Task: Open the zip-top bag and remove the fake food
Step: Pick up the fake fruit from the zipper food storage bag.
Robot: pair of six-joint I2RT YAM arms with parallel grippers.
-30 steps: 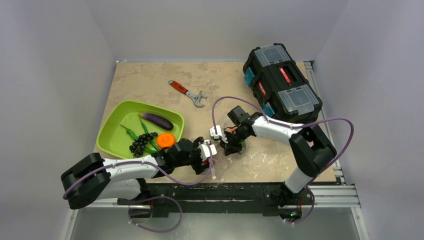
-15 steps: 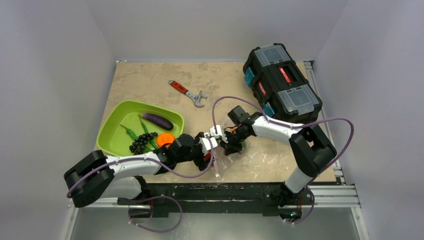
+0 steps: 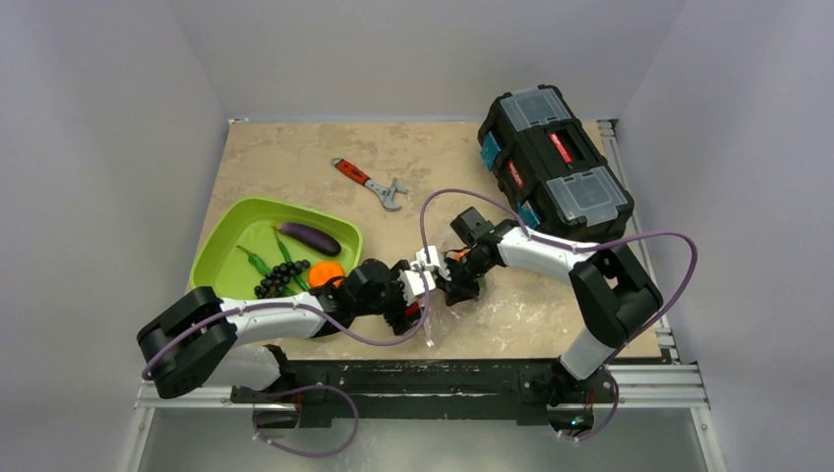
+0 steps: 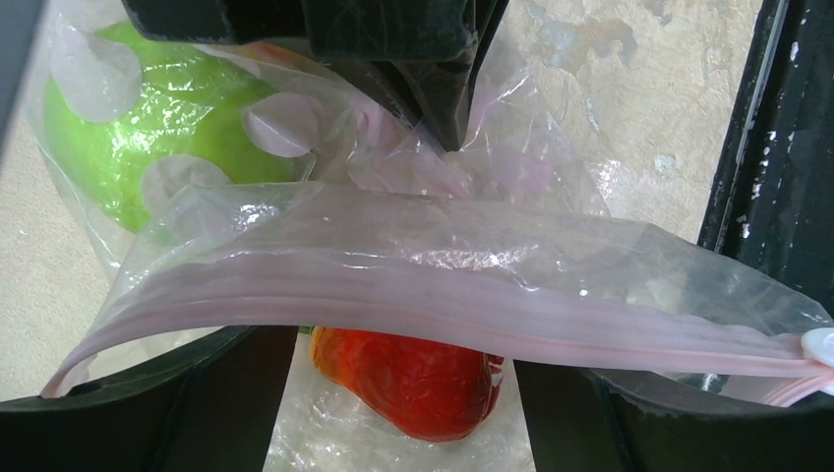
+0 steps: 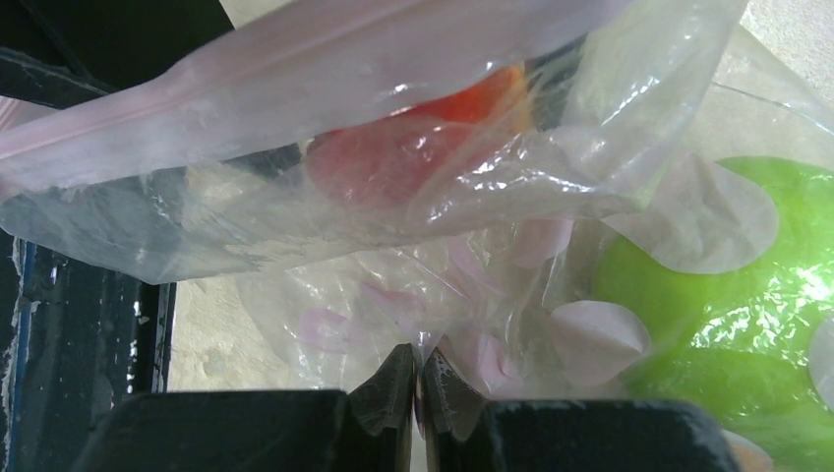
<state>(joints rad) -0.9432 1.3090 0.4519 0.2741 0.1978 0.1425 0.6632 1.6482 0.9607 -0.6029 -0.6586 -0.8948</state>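
The zip-top bag point(image 3: 434, 313) hangs between my two grippers near the table's front edge. My right gripper point(image 3: 455, 286) is shut on the bag's clear film point(image 5: 418, 379) and holds it up. My left gripper point(image 3: 410, 291) is open. Its fingers stand on either side of a red piece point(image 4: 403, 379) inside the bag, with small gaps, under the pink zip strip point(image 4: 443, 295). A bright green piece point(image 4: 167, 128) also lies in the bag and shows in the right wrist view point(image 5: 728, 295). The eggplant point(image 3: 308, 237), green pods point(image 3: 270, 261) and orange fruit point(image 3: 326, 274) lie in the green tray point(image 3: 211, 256).
A dark grape bunch point(image 3: 273, 285) also lies in the tray. A red-handled wrench point(image 3: 369, 183) lies at the back middle. A black toolbox point(image 3: 554, 162) stands at the back right. The black table frame point(image 4: 777, 147) runs close beside the bag.
My left gripper has moved slightly right at the bag, close to the right gripper. The right gripper has held the bag almost still.
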